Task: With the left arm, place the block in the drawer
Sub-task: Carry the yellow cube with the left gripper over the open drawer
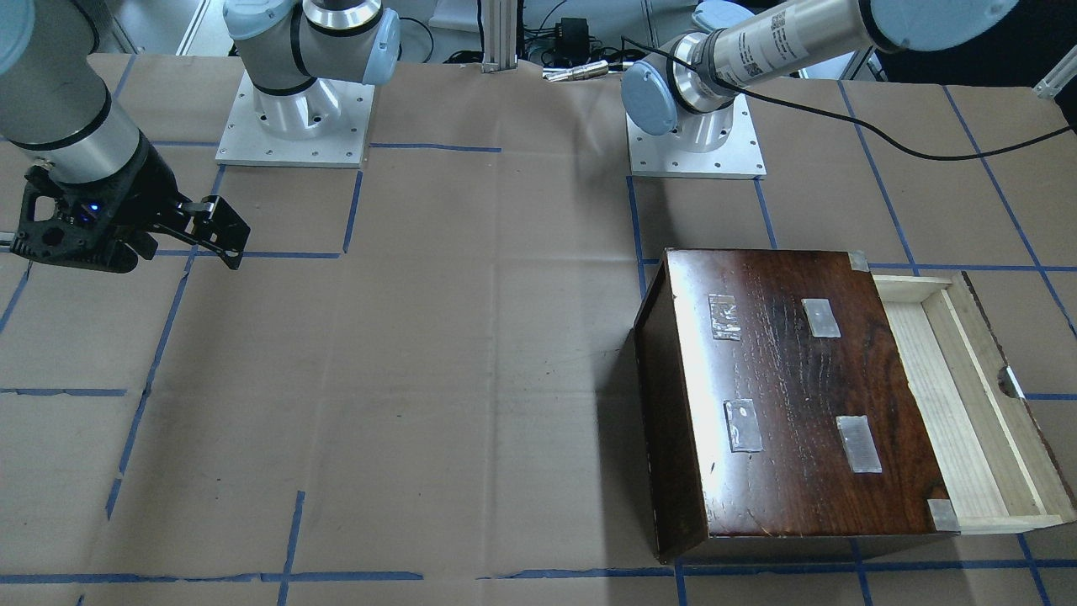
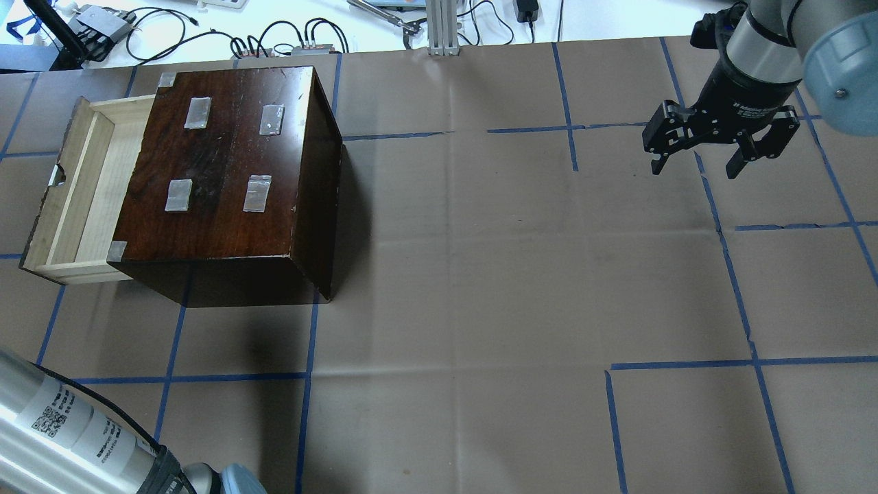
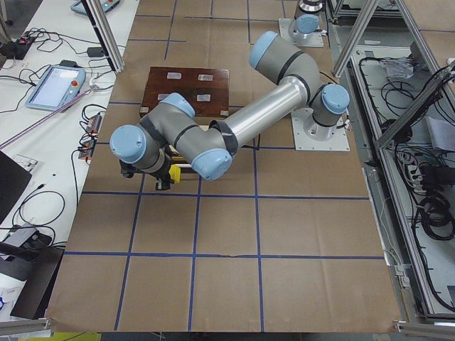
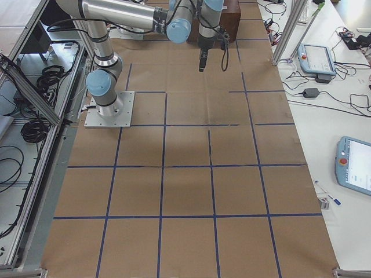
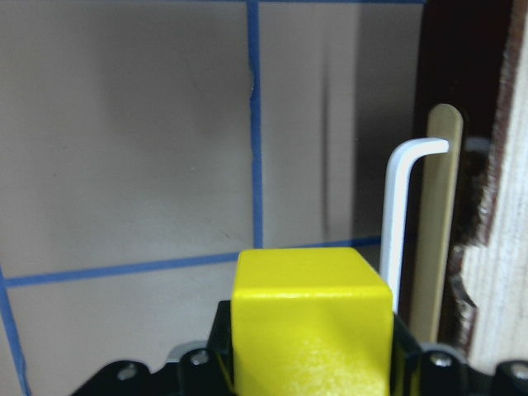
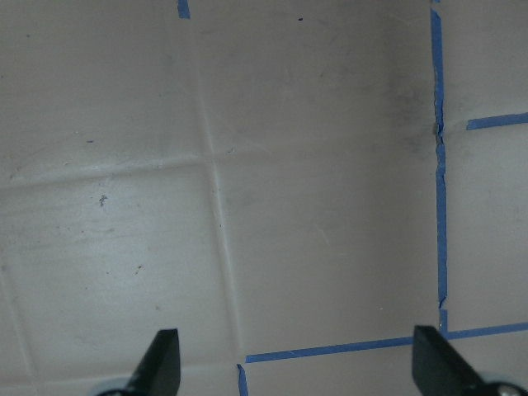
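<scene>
Yellow block [image 5: 309,318] is being squeezed by the left gripper [image 3: 166,176]. Sliding slowly over the drawer [image 5: 506,272] beside it is looking best.

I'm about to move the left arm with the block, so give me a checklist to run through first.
1. Grip: left gripper holds block: ok.
2. Access: drawer pulled out, visible floor bare: ok.
3. Alignment: block above drawer: not ok; the wrist view shows table paper beneath, with the drawer front off to the right.
4. Path: white handle and its wooden strip on drawer front, clear of path: cannot tell.
5. Other arm: right gripper open, far from box: ok.
</scene>
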Controlling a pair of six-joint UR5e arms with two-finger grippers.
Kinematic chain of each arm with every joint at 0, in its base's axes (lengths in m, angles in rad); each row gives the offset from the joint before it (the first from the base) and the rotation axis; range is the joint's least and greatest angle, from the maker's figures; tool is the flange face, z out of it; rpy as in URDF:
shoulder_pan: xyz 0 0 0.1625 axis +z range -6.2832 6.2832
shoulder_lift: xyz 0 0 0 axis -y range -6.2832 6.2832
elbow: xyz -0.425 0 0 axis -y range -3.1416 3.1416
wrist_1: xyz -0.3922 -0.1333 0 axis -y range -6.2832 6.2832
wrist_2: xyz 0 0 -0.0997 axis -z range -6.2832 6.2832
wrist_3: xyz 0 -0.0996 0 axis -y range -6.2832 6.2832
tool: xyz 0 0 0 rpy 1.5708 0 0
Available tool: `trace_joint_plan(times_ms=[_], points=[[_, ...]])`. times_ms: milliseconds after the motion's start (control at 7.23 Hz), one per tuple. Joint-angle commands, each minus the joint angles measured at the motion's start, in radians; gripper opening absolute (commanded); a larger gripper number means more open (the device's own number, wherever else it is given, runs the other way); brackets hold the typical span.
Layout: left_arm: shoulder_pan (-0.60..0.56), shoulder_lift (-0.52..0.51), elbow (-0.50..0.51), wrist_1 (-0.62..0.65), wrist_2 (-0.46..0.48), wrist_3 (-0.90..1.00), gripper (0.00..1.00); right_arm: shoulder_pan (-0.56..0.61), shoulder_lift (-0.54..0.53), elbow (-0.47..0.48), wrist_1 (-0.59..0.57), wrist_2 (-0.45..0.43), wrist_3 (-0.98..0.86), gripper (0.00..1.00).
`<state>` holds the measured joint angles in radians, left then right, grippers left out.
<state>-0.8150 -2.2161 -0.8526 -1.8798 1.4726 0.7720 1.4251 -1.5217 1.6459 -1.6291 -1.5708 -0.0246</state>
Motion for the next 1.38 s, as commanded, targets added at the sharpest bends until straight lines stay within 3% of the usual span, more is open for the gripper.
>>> trace_joint_plan(times_ms=[0, 277, 415, 1245], points=[[-0.015, 0.250, -0.347, 0.187, 0.000, -0.077, 0.08, 0.000, 0.000, 0.000, 0.000, 0.000, 0.000, 1.00], [-0.132, 0.404, -0.584, 0.397, 0.043, -0.159, 0.08, 0.000, 0.000, 0.000, 0.000, 0.000, 0.000, 1.00], [-0.172, 0.430, -0.639, 0.445, 0.082, -0.187, 0.08, 0.000, 0.000, -0.001, 0.000, 0.000, 0.000, 1.00], [-0.233, 0.391, -0.678, 0.450, 0.074, -0.234, 0.08, 0.000, 0.000, 0.000, 0.000, 0.000, 0.000, 1.00]])
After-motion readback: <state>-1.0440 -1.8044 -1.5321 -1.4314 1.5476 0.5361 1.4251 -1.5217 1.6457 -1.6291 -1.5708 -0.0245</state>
